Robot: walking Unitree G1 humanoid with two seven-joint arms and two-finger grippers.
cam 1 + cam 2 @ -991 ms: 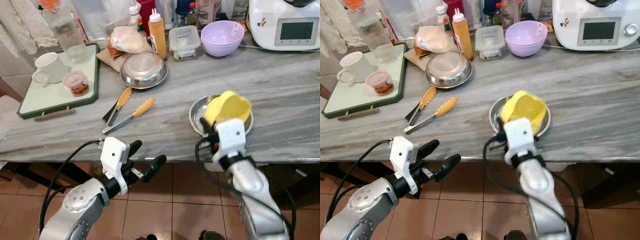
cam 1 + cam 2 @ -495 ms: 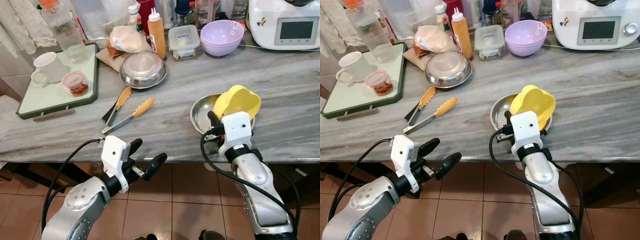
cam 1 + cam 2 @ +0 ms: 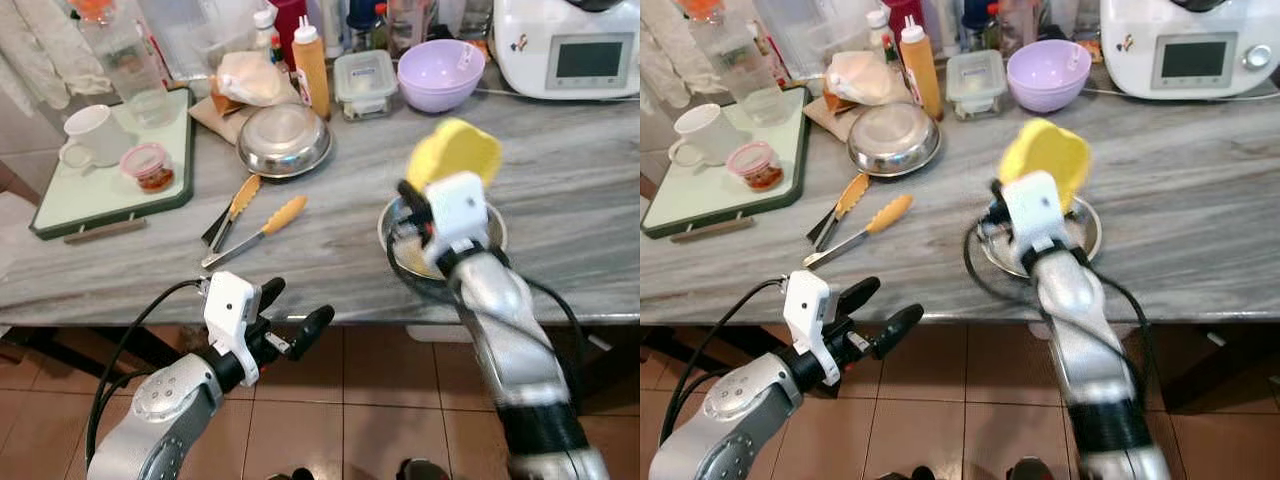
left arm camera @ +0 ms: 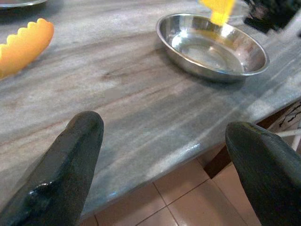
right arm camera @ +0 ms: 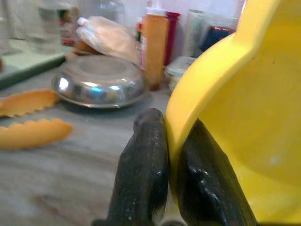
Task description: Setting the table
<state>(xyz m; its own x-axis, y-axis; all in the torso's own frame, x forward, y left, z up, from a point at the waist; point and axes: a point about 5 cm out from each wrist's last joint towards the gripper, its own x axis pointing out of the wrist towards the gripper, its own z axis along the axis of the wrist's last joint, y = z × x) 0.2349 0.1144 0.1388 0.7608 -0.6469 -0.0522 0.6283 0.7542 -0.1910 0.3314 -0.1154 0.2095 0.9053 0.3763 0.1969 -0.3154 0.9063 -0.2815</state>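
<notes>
My right gripper [image 3: 412, 193] is shut on the rim of a yellow bowl [image 3: 452, 152], holding it tilted above a shallow steel dish [image 3: 491, 226] near the counter's front edge. In the right wrist view the two black fingers [image 5: 146, 174] pinch the yellow bowl's wall [image 5: 225, 113]. My left gripper [image 3: 292, 315] is held open just above the counter's front edge, with nothing between its fingers [image 4: 70, 165]. The steel dish [image 4: 211, 47] lies beyond it in the left wrist view.
Orange-handled tongs [image 3: 252, 218] lie on the marble counter [image 3: 340, 190]. An upturned steel bowl [image 3: 284, 140], squeeze bottle [image 3: 311, 65], lidded container [image 3: 365, 82], purple bowl [image 3: 436, 75] and white appliance [image 3: 570, 45] stand behind. A green tray [image 3: 100, 185] holds a mug [image 3: 88, 135].
My right arm has lifted the yellow bowl up and away from the steel dish, towards the back of the counter. The left arm has stayed put.
</notes>
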